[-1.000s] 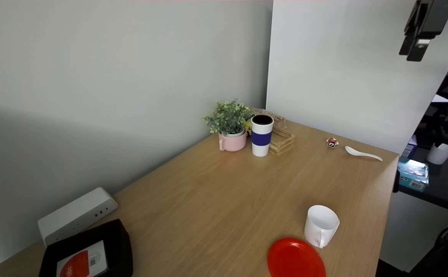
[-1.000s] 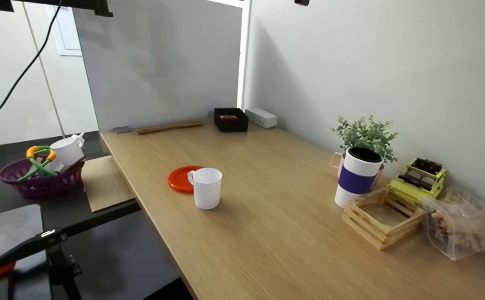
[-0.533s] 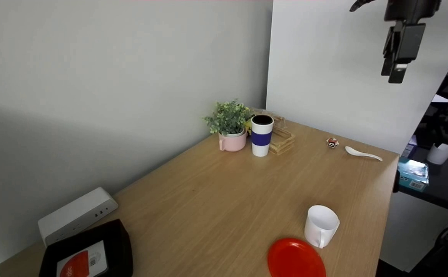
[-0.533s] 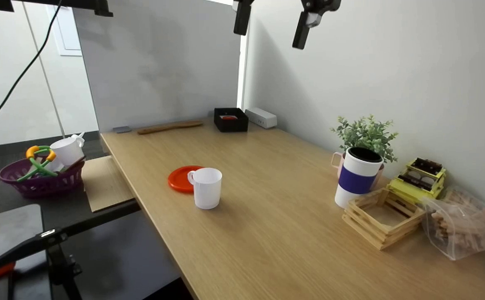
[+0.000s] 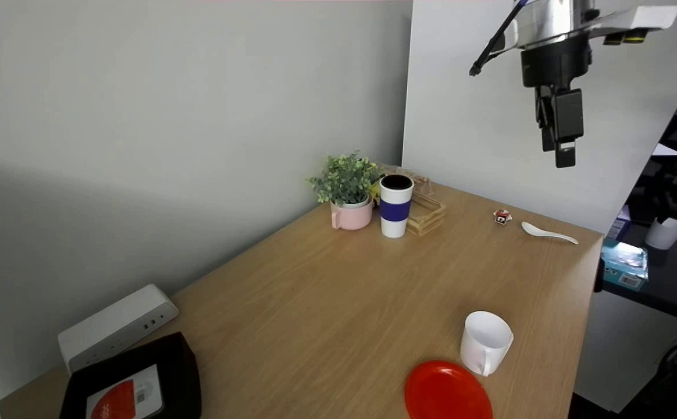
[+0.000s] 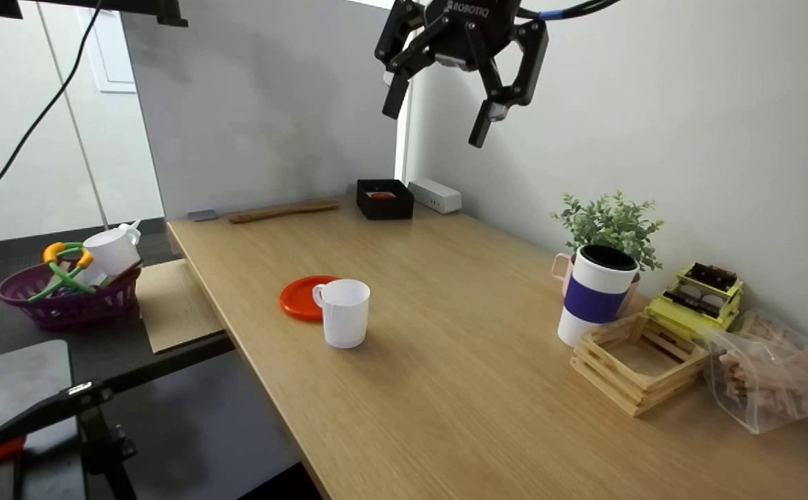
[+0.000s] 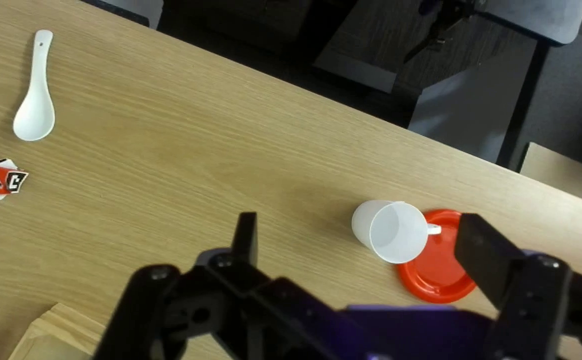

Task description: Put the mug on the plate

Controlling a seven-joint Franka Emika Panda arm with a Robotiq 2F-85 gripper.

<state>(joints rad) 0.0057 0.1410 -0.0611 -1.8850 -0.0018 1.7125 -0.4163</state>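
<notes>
In an exterior view, a purple plastic basket [image 6: 74, 316] sits off the wooden table [image 6: 459, 347], at nine o'clock from the small white mug [image 6: 346, 316]. Between nine and ten lies the round red plate [image 6: 298, 300], flat on the table. Just beside it the mug stands upright on the wood, its handle toward the plate. High at one o'clock hangs the Robotiq gripper [image 6: 433, 130], fingers spread wide and holding nothing. At three stands the blue-banded tumbler [image 6: 593, 303]; just past three come a slatted wooden crate [image 6: 611, 376] and a clear bag [image 6: 750, 412] of what look like clothespins [image 6: 761, 371].
</notes>
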